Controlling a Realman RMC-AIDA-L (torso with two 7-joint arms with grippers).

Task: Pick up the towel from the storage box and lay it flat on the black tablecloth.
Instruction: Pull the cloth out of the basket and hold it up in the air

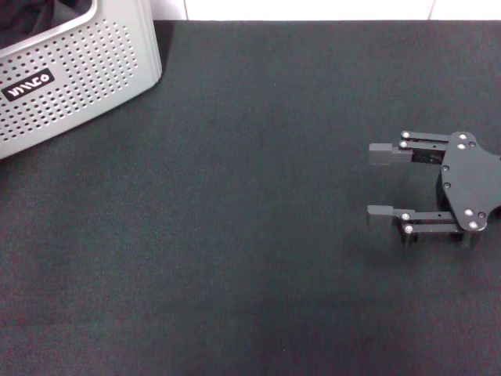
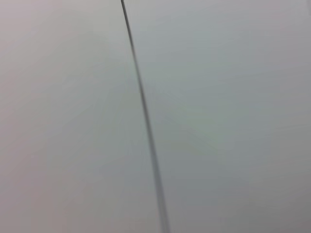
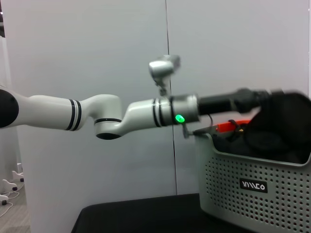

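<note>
The storage box (image 1: 86, 70), light grey with perforated walls and a black label, stands at the far left on the black tablecloth (image 1: 250, 235). In the right wrist view the box (image 3: 252, 194) holds a dark bundle of cloth with an orange strip, the towel (image 3: 279, 128). My left arm (image 3: 146, 114) reaches across at rim height, and my left gripper (image 3: 252, 97) is over the box, merging with the dark cloth. My right gripper (image 1: 374, 182) is open and empty, low over the tablecloth at the right, pointing left. The left wrist view shows only a pale wall.
A pale wall with a thin vertical seam (image 3: 170, 73) stands behind the table. The tablecloth's far edge (image 1: 329, 21) runs along the top of the head view. A dark shape (image 1: 23, 19) shows inside the box top.
</note>
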